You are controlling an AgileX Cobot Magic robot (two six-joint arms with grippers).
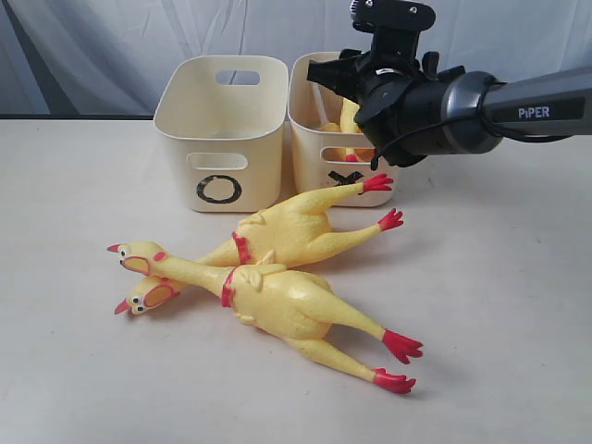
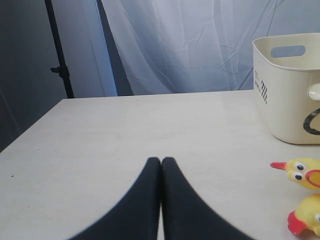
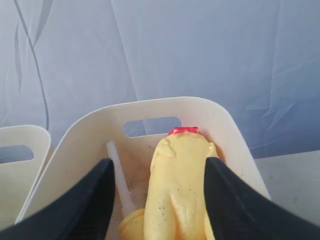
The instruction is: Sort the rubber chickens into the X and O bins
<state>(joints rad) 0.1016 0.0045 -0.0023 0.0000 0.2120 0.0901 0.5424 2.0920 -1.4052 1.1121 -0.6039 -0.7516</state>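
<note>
One chicken [image 3: 177, 195] in X bin [image 1: 310, 148], right gripper [image 3: 158, 165] wide astride it, left gripper [image 2: 161, 200] shut; rear chicken [image 1: 291, 227], front chicken [image 1: 287, 301] unsorted mid-frame

Right claw [image 1: 319, 76] poised over the X bin [image 1: 310, 153].
A rubber chicken [image 1: 350, 118] sits in that bin just under the claw. The O bin [image 1: 264, 166] stands beyond the claw's tips. The nearer chicken [image 1: 296, 227] and farther chicken [image 1: 287, 305] lie crossed on the table [image 1: 499, 324], well below it.

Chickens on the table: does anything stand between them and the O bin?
Nothing visible does. The two chickens lie before the O bin, its top uncovered; the right hand hangs over the X bin instead.
</note>
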